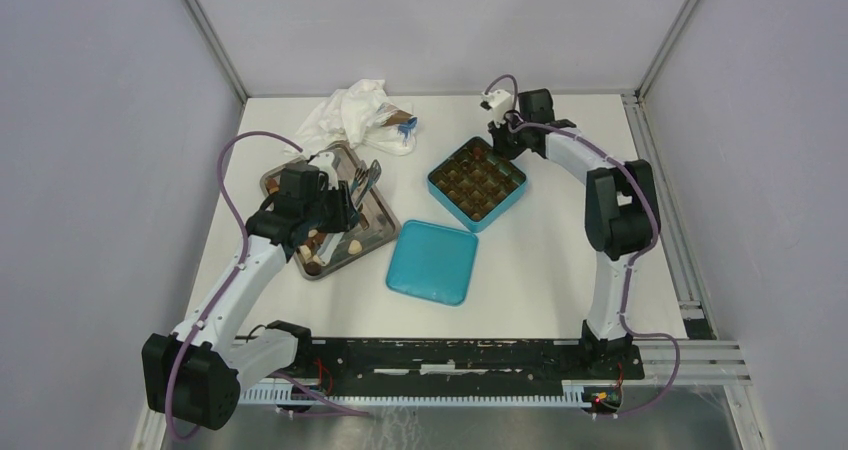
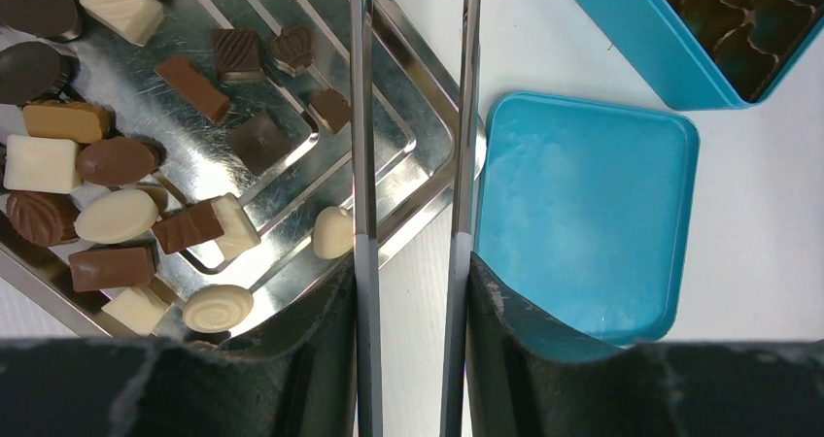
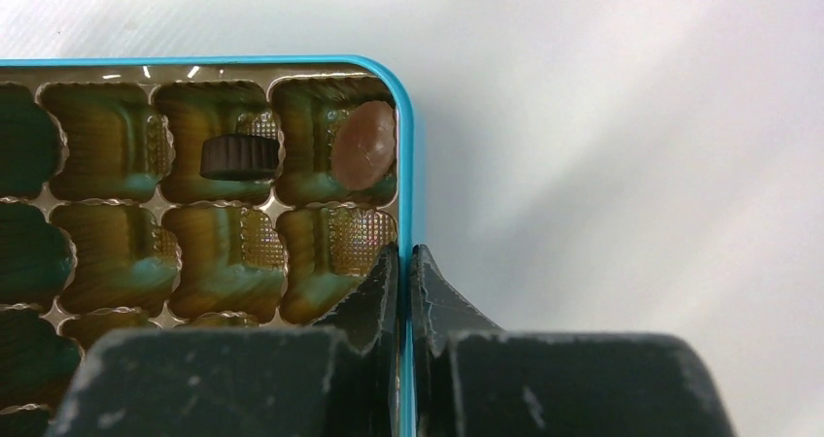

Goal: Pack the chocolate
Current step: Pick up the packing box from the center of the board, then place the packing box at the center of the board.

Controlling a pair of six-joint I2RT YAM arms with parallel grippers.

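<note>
Box-moving step: right gripper (image 3: 408, 258) pinches box (image 3: 194, 61) wall; left gripper (image 2: 410, 291) clamps tongs (image 2: 363, 117) over tray (image 2: 420, 117) corner. Next, tongs must nip a chocolate (image 2: 333, 231).

White table (image 1: 545, 270), plain grey walls (image 1: 100, 120) on three sides, aluminium posts (image 1: 208, 35) at corners, even light.

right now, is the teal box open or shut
Open: the lid lies on the table beside the box, and its compartments show from above.
</note>
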